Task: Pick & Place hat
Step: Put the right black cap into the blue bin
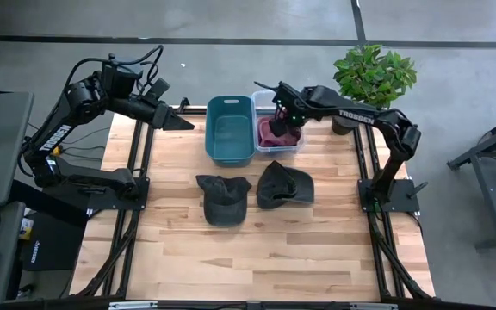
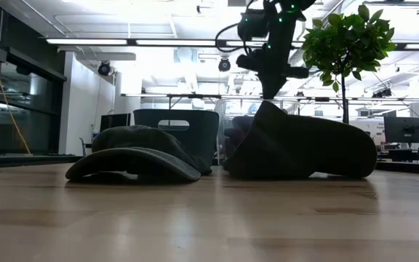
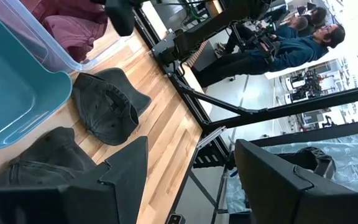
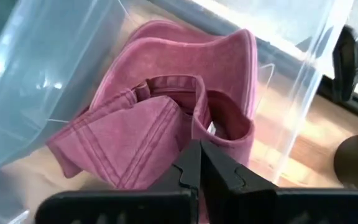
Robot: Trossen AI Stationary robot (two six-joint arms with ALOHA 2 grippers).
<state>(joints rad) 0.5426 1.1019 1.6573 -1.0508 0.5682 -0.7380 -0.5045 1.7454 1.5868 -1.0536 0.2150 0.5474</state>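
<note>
pink hat [image 4: 166,118] — soft, limp cloth, best pinched at the brim; right gripper [image 4: 199,163] fingers pressed together, left gripper [image 3: 185,180] fingers spread.

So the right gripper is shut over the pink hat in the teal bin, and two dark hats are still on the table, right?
Not quite. The pink hat lies in the clear bin, not the teal bin, as the high view shows. The right gripper is shut over it, and two dark hats lie on the table.
</note>
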